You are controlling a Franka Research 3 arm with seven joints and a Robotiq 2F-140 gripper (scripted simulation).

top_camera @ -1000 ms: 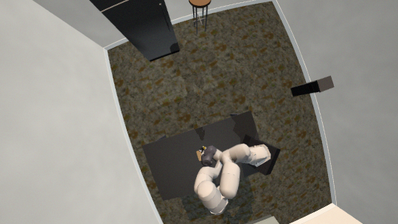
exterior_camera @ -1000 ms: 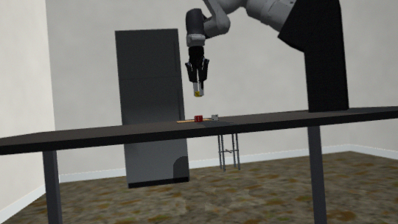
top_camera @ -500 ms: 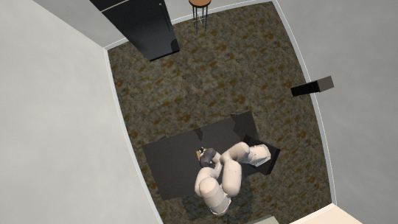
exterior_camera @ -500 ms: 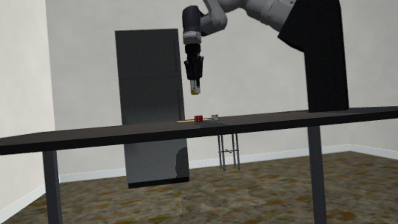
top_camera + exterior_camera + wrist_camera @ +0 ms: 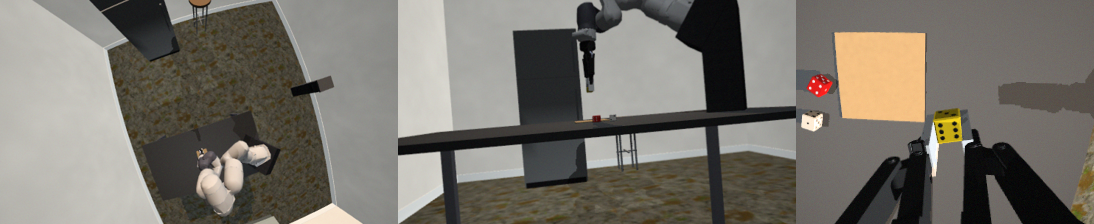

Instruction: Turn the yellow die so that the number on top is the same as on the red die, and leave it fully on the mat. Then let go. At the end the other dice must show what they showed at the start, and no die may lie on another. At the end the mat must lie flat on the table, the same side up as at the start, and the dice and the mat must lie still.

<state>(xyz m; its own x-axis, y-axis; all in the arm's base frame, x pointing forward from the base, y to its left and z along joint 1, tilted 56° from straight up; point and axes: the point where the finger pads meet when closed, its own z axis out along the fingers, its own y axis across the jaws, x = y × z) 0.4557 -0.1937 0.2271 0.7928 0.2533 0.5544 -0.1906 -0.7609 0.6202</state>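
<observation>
Hand [image 5: 590,85] [image 5: 949,124] raised above the worktop [image 5: 173,162] [image 5: 490,133] [image 5: 961,20], its fingers partly closed on the yellow die [image 5: 589,89] [image 5: 947,126], which is gripped between the pads. The six-pip face of the die is turned toward the wrist view. The tan mat [image 5: 583,121] [image 5: 881,76] lies on the worktop; in the wrist view, the die appears just outside its lower right corner. Beyond the mat's opposite edge lie the red die [image 5: 596,119] [image 5: 819,85] and white die [image 5: 612,117] [image 5: 812,121], apart from each other. Bare worktop separates the mat from the nearest visible worktop edge.

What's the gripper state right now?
Gripper: closed on the yellow die, held above the table.
</observation>
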